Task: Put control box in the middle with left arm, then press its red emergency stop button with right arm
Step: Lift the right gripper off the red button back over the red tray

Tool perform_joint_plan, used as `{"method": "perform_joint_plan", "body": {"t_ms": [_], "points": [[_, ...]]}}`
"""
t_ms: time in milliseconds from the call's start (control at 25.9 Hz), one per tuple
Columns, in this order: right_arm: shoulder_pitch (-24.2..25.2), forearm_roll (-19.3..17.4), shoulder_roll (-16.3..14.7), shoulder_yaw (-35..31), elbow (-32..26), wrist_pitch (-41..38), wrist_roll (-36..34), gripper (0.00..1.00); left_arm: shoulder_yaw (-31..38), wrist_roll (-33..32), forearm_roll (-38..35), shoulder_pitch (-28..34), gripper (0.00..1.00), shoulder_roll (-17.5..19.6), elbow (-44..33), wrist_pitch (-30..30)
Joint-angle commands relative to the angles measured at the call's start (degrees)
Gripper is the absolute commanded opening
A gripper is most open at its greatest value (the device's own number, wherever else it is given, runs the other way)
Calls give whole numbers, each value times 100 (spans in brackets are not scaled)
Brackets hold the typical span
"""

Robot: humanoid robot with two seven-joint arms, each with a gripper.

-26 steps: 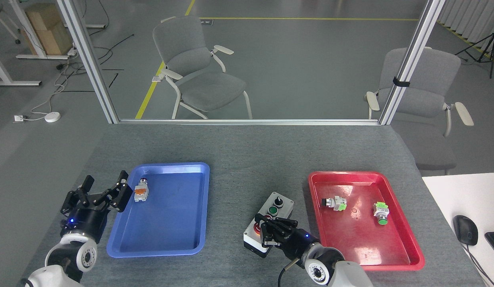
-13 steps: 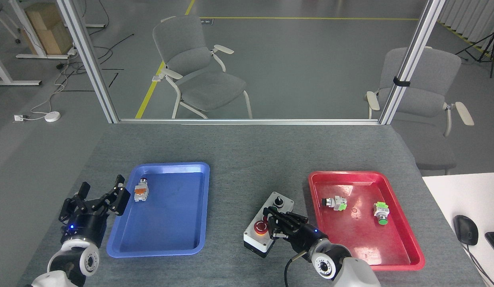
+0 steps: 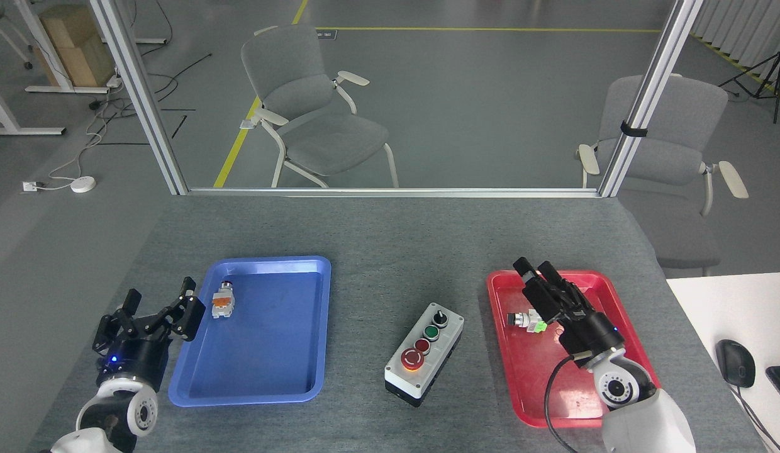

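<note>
The control box (image 3: 441, 338), pale grey on a black base, lies slantwise on the grey felt between the two trays. Its red emergency stop button (image 3: 412, 359) with the yellow ring sits at the near end, uncovered. Behind it come a small red button, a green button and a black knob. My right gripper (image 3: 536, 270) hovers over the red tray's far left part, well right of the box, its fingers held together with nothing in them. Left of the blue tray, my left gripper (image 3: 160, 302) stands with fingers spread and empty.
The blue tray (image 3: 251, 395) holds a small orange-bodied push-button (image 3: 222, 302). The red tray (image 3: 502, 352) holds a green-bodied push-button (image 3: 527, 321) just beside my right gripper. A white desk with a black mouse (image 3: 735, 363) is at far right. An aluminium frame borders the table's back.
My right gripper has come off the near end of the control box and swung right and back over the red tray, uncovering the emergency stop. The left gripper sank slightly.
</note>
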Motion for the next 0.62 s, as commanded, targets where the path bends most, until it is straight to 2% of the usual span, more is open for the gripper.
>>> {"method": "perform_joint_plan", "body": {"t_ms": [0,77,155,309,386,464,579], "points": [[64,132,-200,-317,31,-97,-30,99,-17,6,0,104,99,-17,6,-15],[143,571,-209,-317,-30,26,-47,97,-17,6,0,245,99,-79,-20,-15],[319,1265,-191,-334,-162,456,-65,93,-25,50,0,394,99,-202,-38,-23],[749,2346,-16,-220,-839,1950,-733,92,-25,129,-17,587,99,-606,6,-23],[916,2619,186,-159,-1129,2434,-1163,92,-25,129,-17,631,99,-633,15,-23],[943,2760,380,-71,-1375,2671,-1295,92,-25,121,-35,667,99,-624,23,-23],[1039,2918,433,-27,-1560,2803,-1313,92,-25,129,-53,675,99,-606,32,-23]]}}
